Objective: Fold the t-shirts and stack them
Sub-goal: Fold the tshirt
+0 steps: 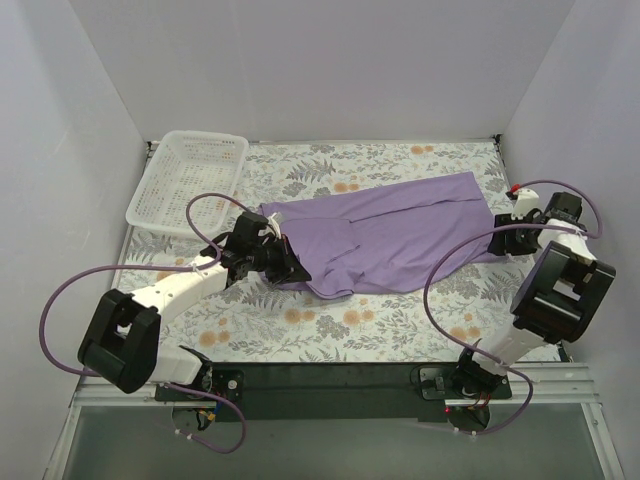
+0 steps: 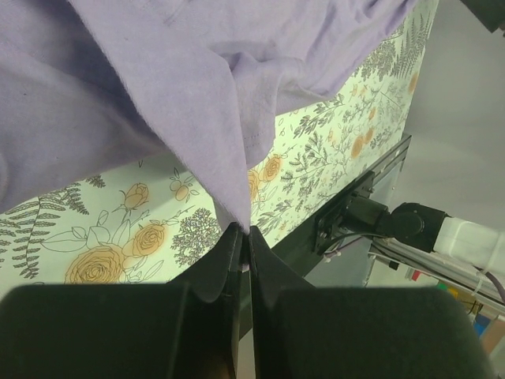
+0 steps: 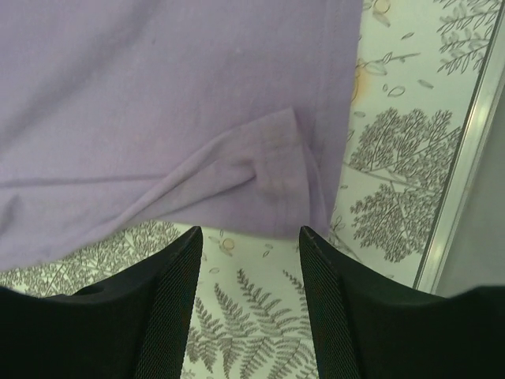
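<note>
The lavender t-shirt (image 1: pixel 390 235) lies spread out flat across the middle of the flowered table. My left gripper (image 1: pixel 292 265) is at its near left edge, shut on a pinched fold of the purple cloth (image 2: pixel 229 134), which hangs down from the closed fingertips of the left gripper (image 2: pixel 243 230). My right gripper (image 1: pixel 500 238) is at the shirt's right end. In the right wrist view the right gripper (image 3: pixel 250 237) stands open just short of the t-shirt's hem corner (image 3: pixel 276 181), with only tablecloth between its fingers.
A white mesh basket (image 1: pixel 190 175) stands empty at the back left corner. White walls close in the table on three sides. A black rail (image 1: pixel 330 375) runs along the near edge between the arm bases.
</note>
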### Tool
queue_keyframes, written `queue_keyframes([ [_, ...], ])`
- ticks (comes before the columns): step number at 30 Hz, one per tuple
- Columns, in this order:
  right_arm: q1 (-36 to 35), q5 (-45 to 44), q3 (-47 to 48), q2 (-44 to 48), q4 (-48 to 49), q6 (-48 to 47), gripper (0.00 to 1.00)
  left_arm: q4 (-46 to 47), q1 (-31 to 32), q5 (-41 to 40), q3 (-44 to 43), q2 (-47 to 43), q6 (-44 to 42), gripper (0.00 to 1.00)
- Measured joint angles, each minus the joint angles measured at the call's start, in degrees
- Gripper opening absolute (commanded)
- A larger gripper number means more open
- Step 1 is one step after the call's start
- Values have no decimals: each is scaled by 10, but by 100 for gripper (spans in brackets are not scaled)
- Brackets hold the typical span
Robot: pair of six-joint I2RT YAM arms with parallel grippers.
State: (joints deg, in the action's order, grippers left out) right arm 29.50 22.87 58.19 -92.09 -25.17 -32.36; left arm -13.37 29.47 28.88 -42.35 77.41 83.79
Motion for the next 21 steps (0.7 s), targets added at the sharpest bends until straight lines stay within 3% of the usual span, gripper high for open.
queue_keyframes([
  [21, -19, 20, 102, -122, 30, 69, 52, -2, 0, -9, 18, -18, 24, 0],
])
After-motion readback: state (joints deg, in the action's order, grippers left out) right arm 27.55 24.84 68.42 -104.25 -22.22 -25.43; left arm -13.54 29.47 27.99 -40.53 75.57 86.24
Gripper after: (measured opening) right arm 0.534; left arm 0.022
